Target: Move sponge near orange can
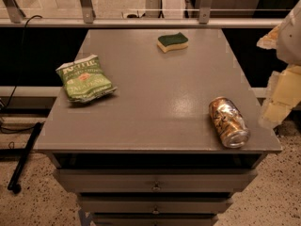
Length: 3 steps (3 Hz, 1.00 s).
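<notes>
— While the sponge sits near the far edge of the cabinet top, green side up, is any of the job done?

— None, I'd judge. It lies well apart from the orange can, which rests on its side by the front right corner, silver end toward the camera. The gripper hangs beyond the right edge, open.

— And the sponge's long axis?

— Roughly left to right across the top.

Nothing can be read: the chip bag and orange can bear undecipherable markings. The claw hangs beyond the tabletop's right edge.
</notes>
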Available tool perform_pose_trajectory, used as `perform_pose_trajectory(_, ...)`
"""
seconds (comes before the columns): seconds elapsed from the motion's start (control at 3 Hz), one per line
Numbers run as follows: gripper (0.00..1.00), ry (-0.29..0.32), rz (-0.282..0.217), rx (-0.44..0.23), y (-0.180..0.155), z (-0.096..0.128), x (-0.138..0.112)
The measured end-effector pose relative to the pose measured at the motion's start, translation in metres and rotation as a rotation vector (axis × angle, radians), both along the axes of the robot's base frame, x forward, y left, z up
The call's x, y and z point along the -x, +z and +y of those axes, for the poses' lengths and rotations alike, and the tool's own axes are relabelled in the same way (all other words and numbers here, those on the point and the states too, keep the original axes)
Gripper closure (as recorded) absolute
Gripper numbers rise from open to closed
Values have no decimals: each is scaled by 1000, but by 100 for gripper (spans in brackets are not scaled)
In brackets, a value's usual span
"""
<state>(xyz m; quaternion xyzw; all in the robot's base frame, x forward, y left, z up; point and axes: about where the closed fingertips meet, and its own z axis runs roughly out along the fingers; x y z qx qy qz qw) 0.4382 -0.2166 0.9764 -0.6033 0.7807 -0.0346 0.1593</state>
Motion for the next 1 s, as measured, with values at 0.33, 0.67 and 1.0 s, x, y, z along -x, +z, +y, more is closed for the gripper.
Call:
perform_pose_trajectory(0.33,0,0,0,0,0,0,0)
perform_pose_trajectory(0.67,0,9,-24,-45,0,4,-13)
perform_pose_trajectory(1.0,0,2,-91,-145,-3,18,-69)
